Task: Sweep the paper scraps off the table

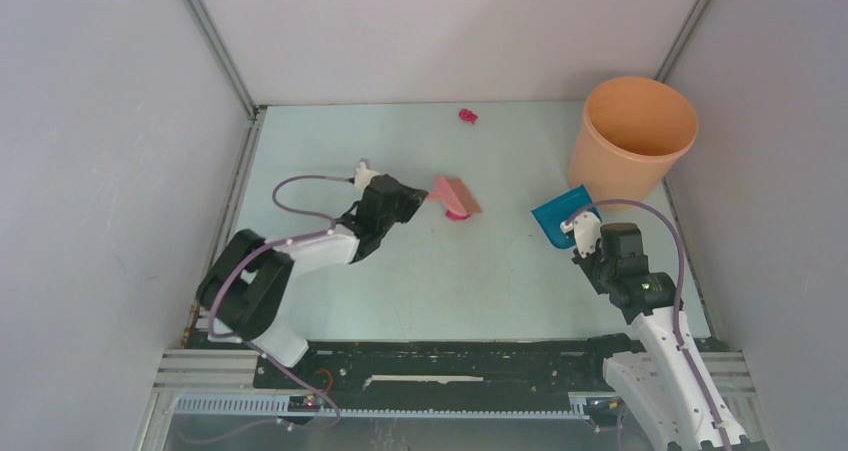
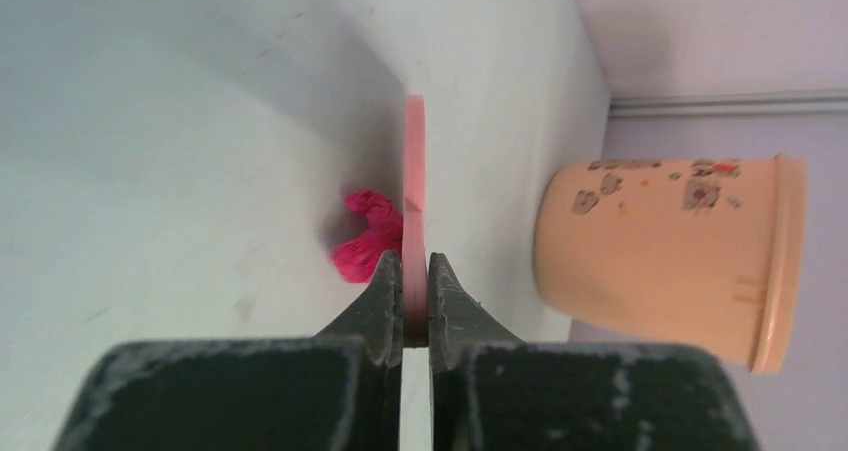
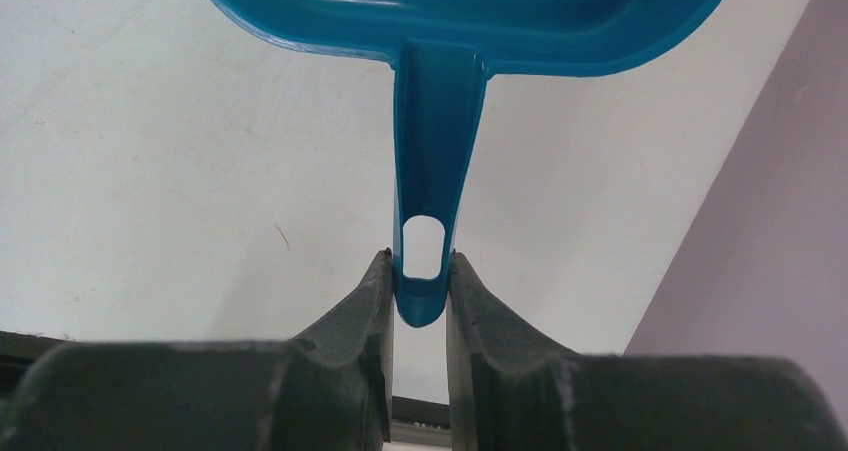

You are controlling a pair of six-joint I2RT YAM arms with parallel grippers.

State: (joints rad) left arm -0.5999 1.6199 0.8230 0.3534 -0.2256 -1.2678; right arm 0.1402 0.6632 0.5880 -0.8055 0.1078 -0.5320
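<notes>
The flat pink plastic hand brush (image 2: pixel 415 171) was seen only edge-on from the left wrist, so its bristles could not be made out there. The left gripper (image 2: pixel 415 271) was clamped tight on its near end, with the fingers (image 2: pixel 380 291) pressed against both faces. A crumpled magenta-pink paper scrap (image 2: pixel 370 236) lay against the brush's left face, partly hidden behind it. From above, only a magenta sliver (image 1: pixel 458 214) showed under the brush (image 1: pixel 455 196), and whether it was that wad or the bristles could not be told. A second magenta paper scrap (image 1: pixel 467 116) lay small and blurred near the far edge of the table, well apart from both arms.

The teal-blue plastic dustpan (image 3: pixel 450 11) was cut off by the top of the right wrist view. Its slotted handle (image 3: pixel 435 121) was gripped at the tip by the right gripper (image 3: pixel 420 271), whose jaws were set narrow around it. From above, the dustpan (image 1: pixel 562 214) was partly covered by the right arm.

The large pale mint-green table (image 1: pixel 430 281) was smooth, with faint scuffs. A peach-orange plastic bucket (image 1: pixel 632 136) stood upright at the far right corner, just beside the dustpan, and worn patches were visible on its wall (image 2: pixel 660 261). Plain grey walls (image 1: pixel 100 121) enclosed the table on three sides.
</notes>
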